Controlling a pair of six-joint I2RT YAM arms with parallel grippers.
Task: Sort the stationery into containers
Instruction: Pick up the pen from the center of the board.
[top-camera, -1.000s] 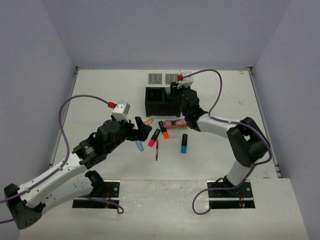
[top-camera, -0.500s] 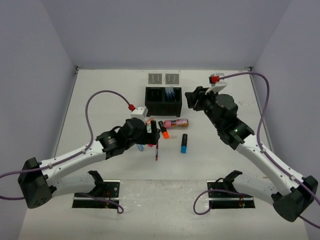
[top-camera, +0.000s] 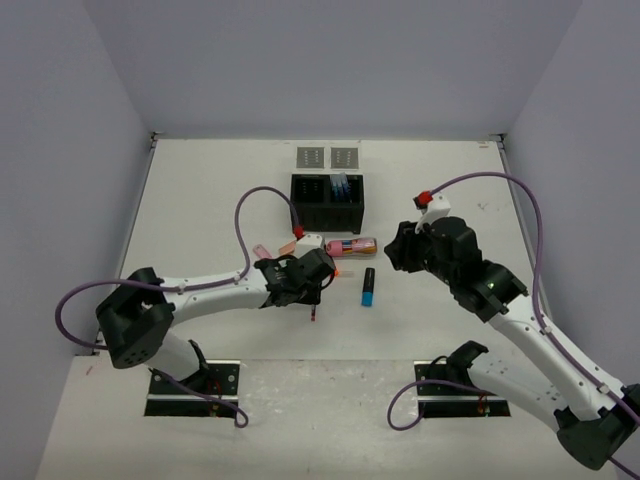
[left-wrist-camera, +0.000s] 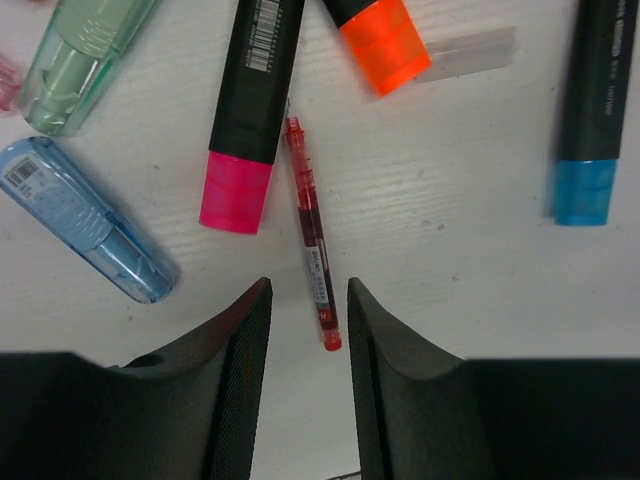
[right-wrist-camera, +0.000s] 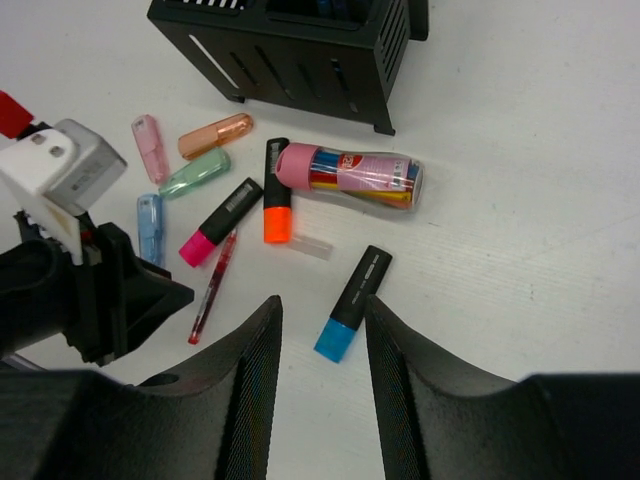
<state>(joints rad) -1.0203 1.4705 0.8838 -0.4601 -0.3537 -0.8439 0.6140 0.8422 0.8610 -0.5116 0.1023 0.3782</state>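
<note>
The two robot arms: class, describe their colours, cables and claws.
Both arms, left arm and right arm, have white links and black joints. A purple cable loops along each, ending at a red connector. The left claw and right claw are black, with ribbed inner faces.

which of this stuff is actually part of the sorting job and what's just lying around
Job: red pen, pink highlighter, orange highlighter, blue highlighter, pink tube, pastel markers, clear piece, black box, grey trays.
Just there: purple cable, base plates.

Table (top-camera: 220, 200): highlighters (top-camera: 368, 287), red pen (left-wrist-camera: 310, 235); black box (top-camera: 327, 203); 2 trays (top-camera: 311, 157).
</note>
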